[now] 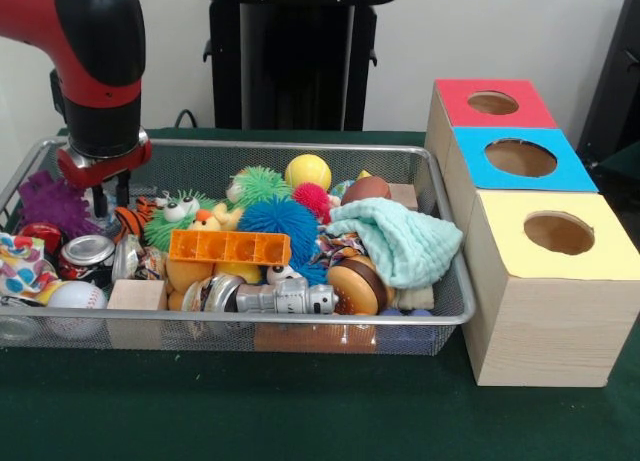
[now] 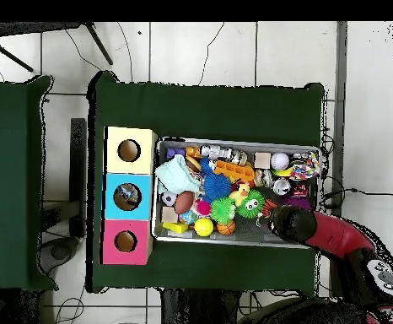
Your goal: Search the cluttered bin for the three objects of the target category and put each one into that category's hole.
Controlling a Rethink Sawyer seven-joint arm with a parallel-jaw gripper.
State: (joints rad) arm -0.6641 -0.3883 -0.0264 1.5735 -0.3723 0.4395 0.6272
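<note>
The silver wire-mesh bin sits on the green table and is full of toys; it also shows in the overhead view. My gripper hangs inside its far left part in the front view, between a purple spiky toy and a green fuzzy toy with eyes. It is just beside an orange striped toy. Its fingers stand apart with nothing between them. From overhead the arm's head hides the gripper. Beside the bin stand three wooden boxes with holes, topped red, blue and yellow.
The bin also holds a yellow ball, a blue spiky ball, an orange block, a mint cloth, a silver robot figure, a baseball, a tin can and a wooden cube.
</note>
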